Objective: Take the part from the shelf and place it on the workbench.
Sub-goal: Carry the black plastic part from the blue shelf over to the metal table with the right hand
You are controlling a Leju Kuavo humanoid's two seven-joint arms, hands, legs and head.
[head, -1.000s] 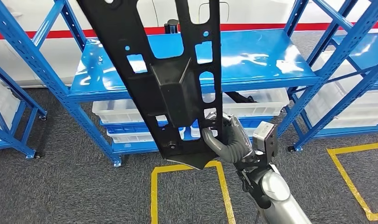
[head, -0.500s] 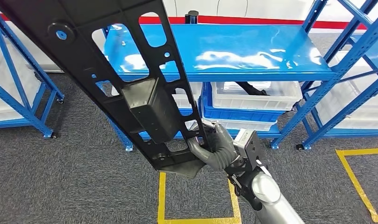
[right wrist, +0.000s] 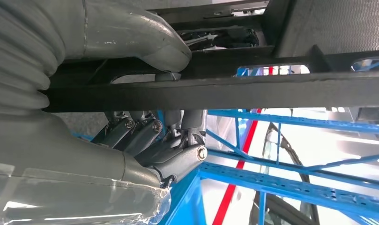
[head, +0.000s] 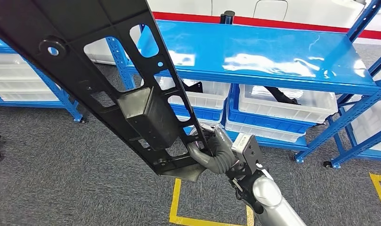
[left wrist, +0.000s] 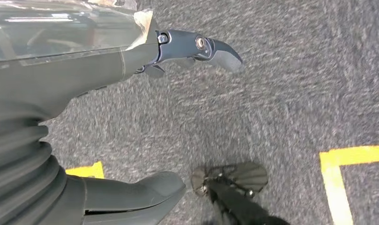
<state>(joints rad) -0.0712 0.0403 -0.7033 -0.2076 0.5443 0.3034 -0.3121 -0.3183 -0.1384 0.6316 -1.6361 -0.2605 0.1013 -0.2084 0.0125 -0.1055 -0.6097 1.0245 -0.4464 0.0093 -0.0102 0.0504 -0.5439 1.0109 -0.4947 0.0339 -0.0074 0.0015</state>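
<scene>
Head view, left to right. The part (head: 108,80), a long black perforated bracket with a box-shaped boss at mid-length, runs from the upper left of the frame down to lower centre, tilted, off the shelf (head: 273,56) and above grey carpet (head: 61,188). Right hand (head: 216,153), lower centre, grips the part's lower end, fingers curled through a cutout. White bins (head: 282,108) sit under the blue shelf at right. Left hand (left wrist: 84,117), in its wrist view, holds nothing, thumb and fingers spread over carpet.
</scene>
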